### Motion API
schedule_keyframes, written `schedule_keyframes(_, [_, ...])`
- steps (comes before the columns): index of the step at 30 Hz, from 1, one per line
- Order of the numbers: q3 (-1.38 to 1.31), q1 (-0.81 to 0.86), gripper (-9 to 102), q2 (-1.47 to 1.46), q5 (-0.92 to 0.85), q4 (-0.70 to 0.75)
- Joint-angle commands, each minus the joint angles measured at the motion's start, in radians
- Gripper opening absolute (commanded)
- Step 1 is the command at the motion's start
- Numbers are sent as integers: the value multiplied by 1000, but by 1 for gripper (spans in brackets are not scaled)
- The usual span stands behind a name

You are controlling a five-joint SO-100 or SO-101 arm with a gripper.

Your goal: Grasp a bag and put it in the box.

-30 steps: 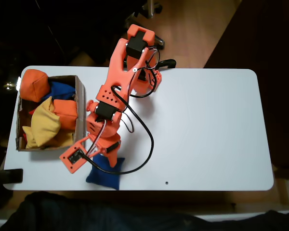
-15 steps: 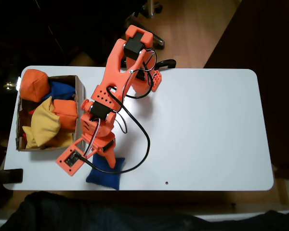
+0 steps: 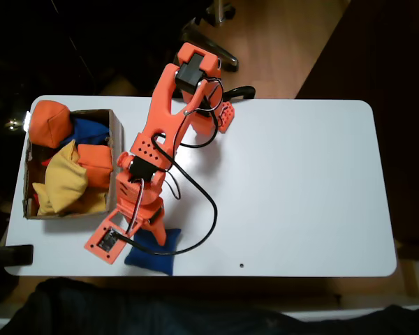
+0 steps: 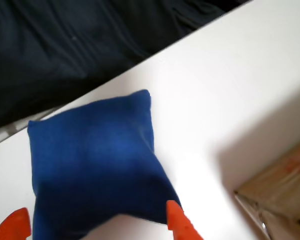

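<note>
Now the gripper [image 4: 97,225] hangs spread over the bag [image 4: 95,165], one orange fingertip [image 4: 176,220] either side. Bag [image 3: 153,252] lies flat near the table's [image 3: 300,195] front edge; box [image 3: 116,139] sits at its left end.

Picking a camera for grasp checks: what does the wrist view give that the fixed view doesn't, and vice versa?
Wrist view alone: the gripper's two orange fingertips straddling the near edge of the blue bag, open, not yet closed on it.

Fixed view alone: the whole arm, and the yellow beanbag and orange beanbag already piled in the box.

Both: the blue bag lying flat on the white table near its front edge, and a part of the cardboard box.
</note>
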Motion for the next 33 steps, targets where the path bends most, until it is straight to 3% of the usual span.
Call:
schedule_keyframes(1, [-31,11,54,0,-17,-23])
schedule_keyframes(28, [-38,18,54,-44,-97,-115])
schedule_keyframes(33, [-40,18,62,-46,-97,-124])
